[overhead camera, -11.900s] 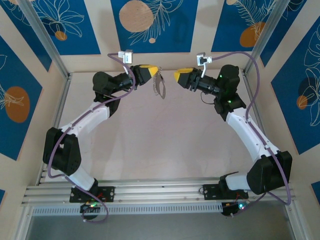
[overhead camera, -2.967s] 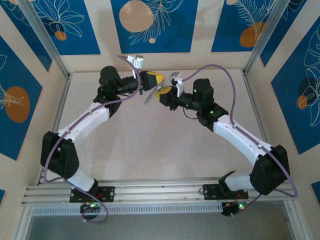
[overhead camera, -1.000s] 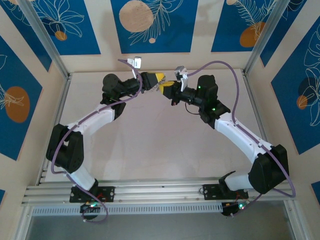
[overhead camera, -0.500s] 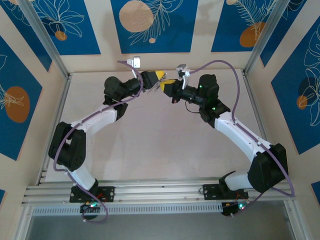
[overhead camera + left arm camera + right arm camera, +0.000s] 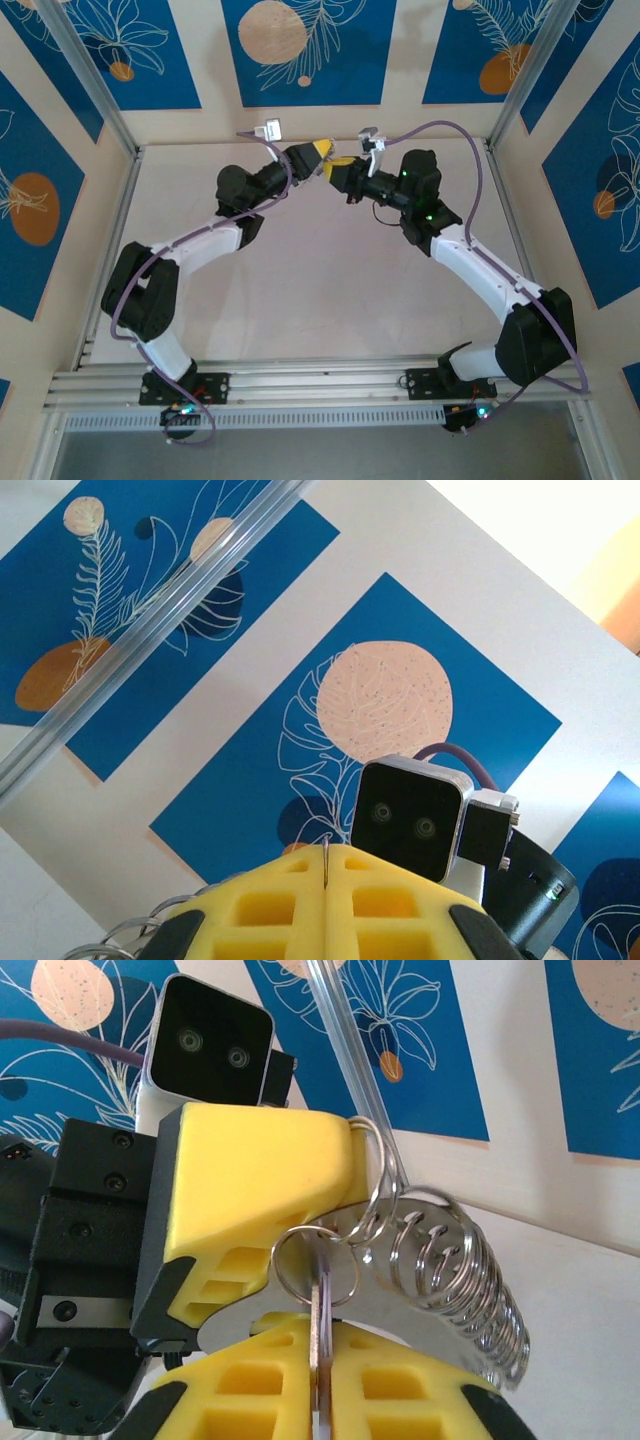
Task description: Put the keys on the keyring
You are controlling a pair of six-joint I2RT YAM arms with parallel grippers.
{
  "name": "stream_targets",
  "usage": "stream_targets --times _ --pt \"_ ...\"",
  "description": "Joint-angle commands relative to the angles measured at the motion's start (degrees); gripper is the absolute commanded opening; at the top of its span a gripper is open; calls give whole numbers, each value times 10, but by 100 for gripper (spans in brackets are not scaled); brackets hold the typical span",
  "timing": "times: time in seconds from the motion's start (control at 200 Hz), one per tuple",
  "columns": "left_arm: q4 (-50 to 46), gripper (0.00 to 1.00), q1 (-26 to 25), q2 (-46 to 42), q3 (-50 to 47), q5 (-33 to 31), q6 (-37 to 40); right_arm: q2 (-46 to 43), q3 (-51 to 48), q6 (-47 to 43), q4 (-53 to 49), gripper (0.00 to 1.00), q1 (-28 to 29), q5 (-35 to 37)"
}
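Blue leaf-print panels [image 5: 300, 50] wall the cell, with the pale table [image 5: 300, 300] below. Both arms stretch to the far centre, the left arm [image 5: 200, 240] from one side and the right arm [image 5: 470, 260] from the other, purple cables [image 5: 440, 130] looping overhead. Up there the left gripper [image 5: 320, 151] and right gripper [image 5: 338, 168] meet nose to nose.

Over to the right wrist view: the left gripper's yellow fingers are clamped tight on the keyring [image 5: 455, 1280]. Its coiled side juts out to the right, but part of the rest hides behind yellow foam, and the left wrist camera [image 5: 210, 1045] looms above. The right gripper's fingers sit all but closed, pinching the key [image 5: 319, 1325] upright between them, with its lower blade buried in the gap. A small ring [image 5: 280, 1265] on the key's head overlaps the keyring's wire — whether it is threaded on, I can't tell.

From the left wrist, a thin metal edge shows in the seam of the closed fingers, and the right wrist camera [image 5: 410, 815] blocks the view beyond.
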Motion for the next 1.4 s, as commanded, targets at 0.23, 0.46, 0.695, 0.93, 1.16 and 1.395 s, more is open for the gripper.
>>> stream_targets --times 0.23,0.46,0.695,0.93,1.16,1.395 --pt "49 0 -20 5 -7 -41 9 -98 -55 46 17 34 -54 12" --pt "52 0 -25 6 -8 -42 18 -108 -45 125 65 41 -78 27" --pt "52 0 -24 2 -10 -37 20 -28 5 226 126 43 -85 3" --pt "48 0 -25 -3 -13 -35 27 26 7 309 207 45 -89 -29" --pt "47 0 -24 -3 -12 -32 30 45 6 333 234 45 -86 -40" --pt "47 0 -24 -3 -11 -31 31 53 9 334 233 46 -72 -50"
